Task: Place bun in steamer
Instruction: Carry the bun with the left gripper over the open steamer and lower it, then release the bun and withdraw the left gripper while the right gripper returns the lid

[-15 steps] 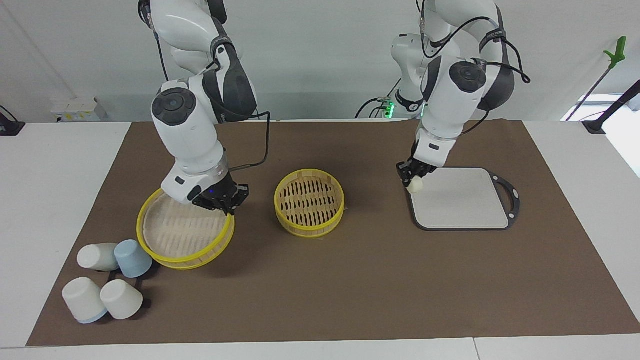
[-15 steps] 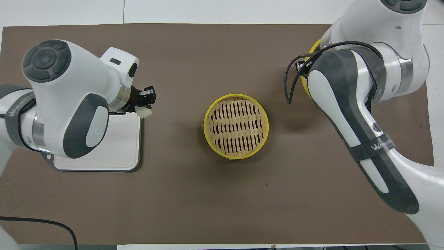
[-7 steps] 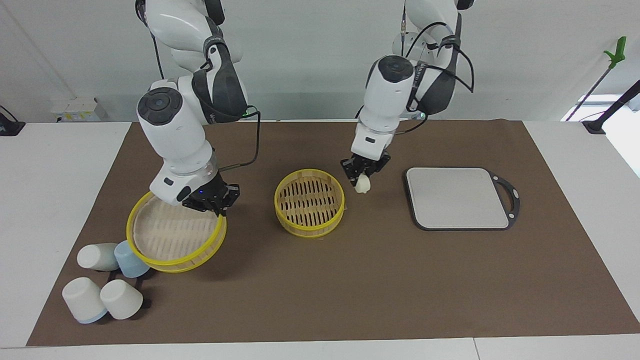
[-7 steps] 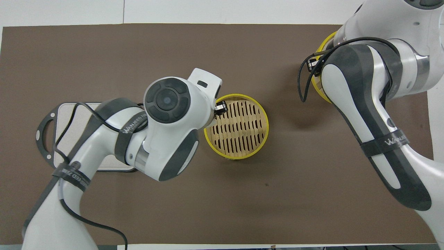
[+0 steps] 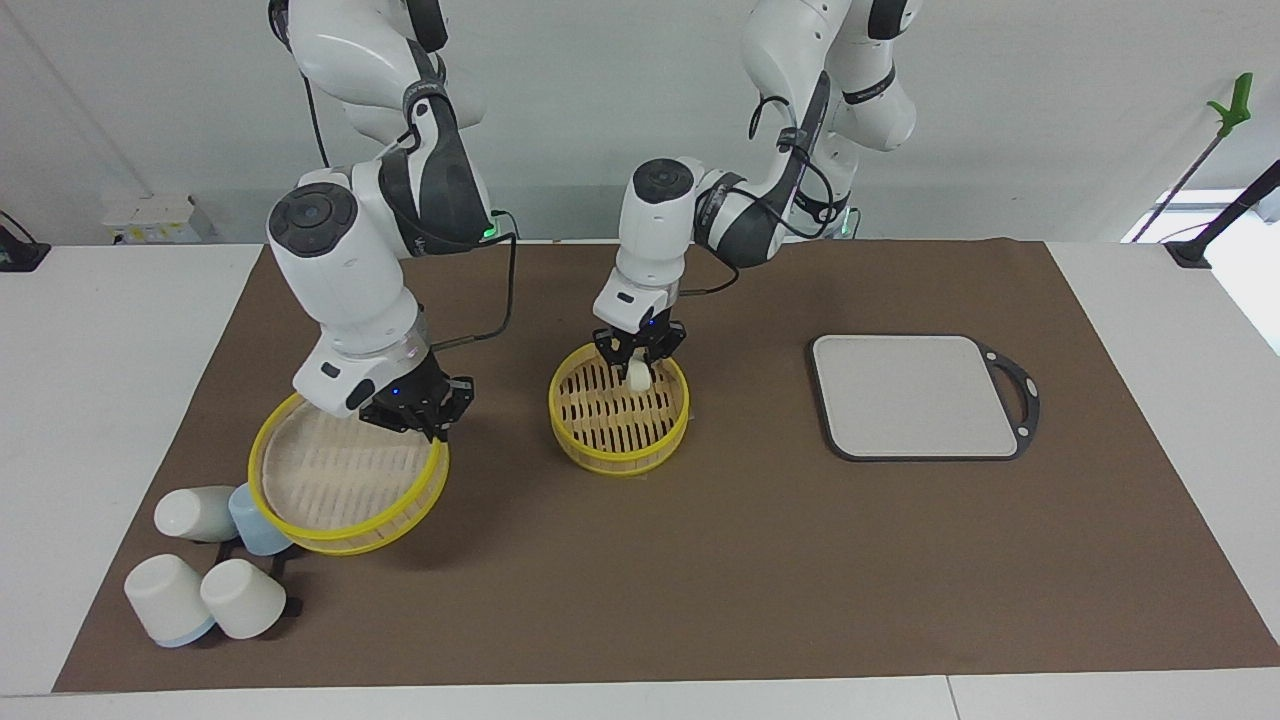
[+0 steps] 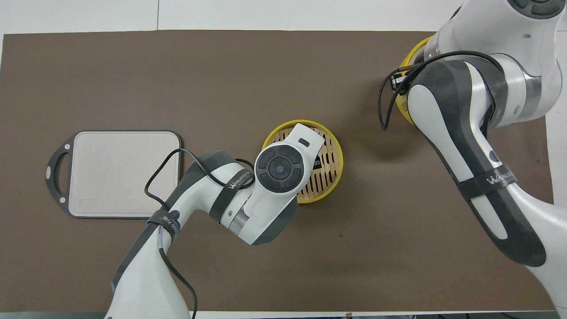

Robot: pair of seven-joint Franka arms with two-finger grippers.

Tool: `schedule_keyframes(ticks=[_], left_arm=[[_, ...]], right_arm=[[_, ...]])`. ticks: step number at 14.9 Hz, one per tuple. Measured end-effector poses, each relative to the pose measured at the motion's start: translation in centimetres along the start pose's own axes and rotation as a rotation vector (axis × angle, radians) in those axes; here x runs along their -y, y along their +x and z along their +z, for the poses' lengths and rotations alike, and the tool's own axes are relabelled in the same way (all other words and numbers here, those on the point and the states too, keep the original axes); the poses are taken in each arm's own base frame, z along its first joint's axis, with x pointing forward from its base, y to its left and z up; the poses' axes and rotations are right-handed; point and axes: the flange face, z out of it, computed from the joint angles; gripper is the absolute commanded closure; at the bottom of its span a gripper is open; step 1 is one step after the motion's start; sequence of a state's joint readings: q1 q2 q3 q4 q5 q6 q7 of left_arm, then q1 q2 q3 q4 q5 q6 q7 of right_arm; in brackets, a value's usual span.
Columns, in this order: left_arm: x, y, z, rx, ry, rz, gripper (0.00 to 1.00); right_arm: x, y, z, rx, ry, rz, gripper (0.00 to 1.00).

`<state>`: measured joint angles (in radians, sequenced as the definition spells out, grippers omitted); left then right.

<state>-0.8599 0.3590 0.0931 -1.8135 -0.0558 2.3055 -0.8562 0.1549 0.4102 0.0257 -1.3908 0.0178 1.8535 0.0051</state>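
Observation:
The steamer (image 5: 618,458) (image 6: 337,156), a round yellow-rimmed basket with a slatted floor, stands in the middle of the brown mat. My left gripper (image 5: 638,362) hangs inside its rim, shut on the bun (image 5: 638,377), a small cream lump just above the slats on the part nearer the robots. In the overhead view the left arm covers the bun and much of the basket. The steamer's lid (image 5: 340,478) (image 6: 402,108) is held tilted off the mat, with my right gripper (image 5: 418,418) shut on its rim.
A flat grey board (image 5: 915,395) (image 6: 124,173) with a black rim lies toward the left arm's end. Several white and blue cups (image 5: 215,560) lie tipped under and beside the lid at the right arm's end.
My left gripper has carried the bun from the board's corner across to inside the steamer's rim. The right gripper has shifted the lid a little toward the cups.

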Motion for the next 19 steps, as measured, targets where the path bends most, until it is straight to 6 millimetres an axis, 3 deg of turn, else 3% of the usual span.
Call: schedule_keyframes(ticks=[3,4,5,7,8,15,17,19], left_arm=[[-0.2,-0.1,2.1,-0.004,0.003,0.005,0.64],[-0.4,-0.3,2.5,-0.002,0.005,0.01,0.57],[-0.7,-0.6,2.8,-0.002,0.005,0.016,0.45],[-1.1,-1.1,2.8,-0.004,0.001,0.022,0.11],[-1.2,-1.1,2.8,-0.005,0.0,0.018,0.0],[-0.7,-0.1,1.8,-0.018,-0.006,-0.017,0.0],[0.3,1.4,-0.6,-0.024,-0.009,-0.047,0.0],[2.2,3.2,-4.3,-0.021,-0.008,-0.086,0.0]], right_arm=[[0.0,-0.1,0.1,-0.007,0.0,0.0,1.0],[0.0,-0.2,0.1,-0.006,0.0,0.0,1.0],[0.0,-0.3,0.0,-0.006,0.0,0.0,1.0],[0.0,-0.3,0.0,-0.005,0.001,0.001,1.0],[0.0,-0.4,0.0,-0.005,0.002,0.002,1.0],[0.1,-0.4,0.0,-0.005,0.004,0.009,1.0],[0.5,-0.4,0.0,-0.008,0.007,0.036,1.0],[1.6,-0.1,-0.2,-0.031,0.012,0.072,1.0]])
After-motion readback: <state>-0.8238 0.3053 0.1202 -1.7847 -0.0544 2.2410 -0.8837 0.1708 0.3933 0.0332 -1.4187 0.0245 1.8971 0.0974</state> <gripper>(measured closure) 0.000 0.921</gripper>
